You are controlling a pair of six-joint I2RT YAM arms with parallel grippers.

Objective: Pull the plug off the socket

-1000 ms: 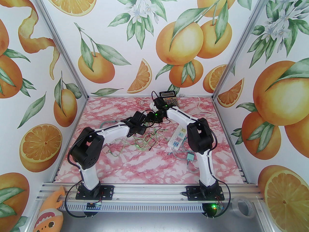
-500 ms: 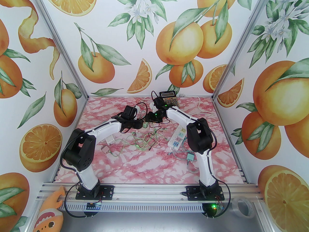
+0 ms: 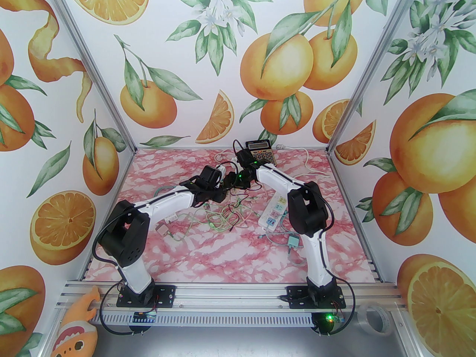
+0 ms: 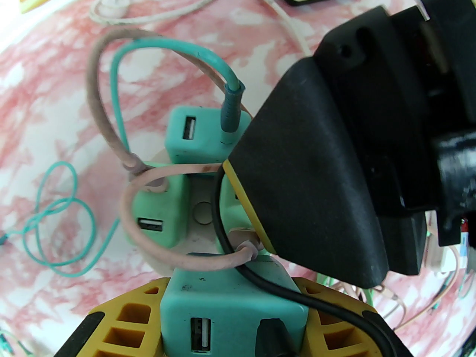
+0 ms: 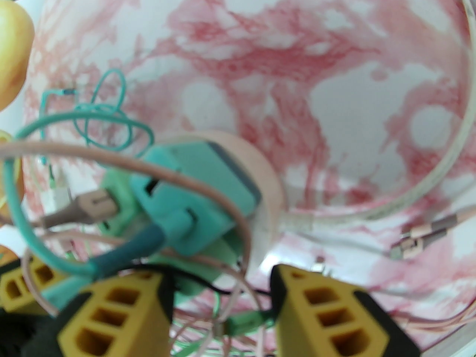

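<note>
A round white socket hub (image 4: pixel 202 214) lies on the pink marble table, with several teal USB plugs standing around it. My left gripper (image 4: pixel 232 296) is shut on the nearest teal plug (image 4: pixel 230 311), one yellow finger against each side. A black cable crosses this plug. From the right, a black finger (image 4: pixel 316 184) of the other gripper lies over the hub. In the right wrist view, my right gripper (image 5: pixel 219 296) hangs just above the hub (image 5: pixel 271 188) and another teal plug (image 5: pixel 193 199). Its fingers are apart, with cables between them. From above, both grippers meet (image 3: pixel 227 183).
A tangle of green and pink cables (image 3: pixel 223 218) is spread in front of the hub. A white power strip (image 3: pixel 273 208) sits by the right arm. A calculator (image 3: pixel 260 151) stands at the back. A teal adapter (image 3: pixel 293 241) and a pink adapter (image 3: pixel 161 230) lie nearer.
The left arm swung out to the left half a second ago and has come back right to the hub. The right arm has stayed still.
</note>
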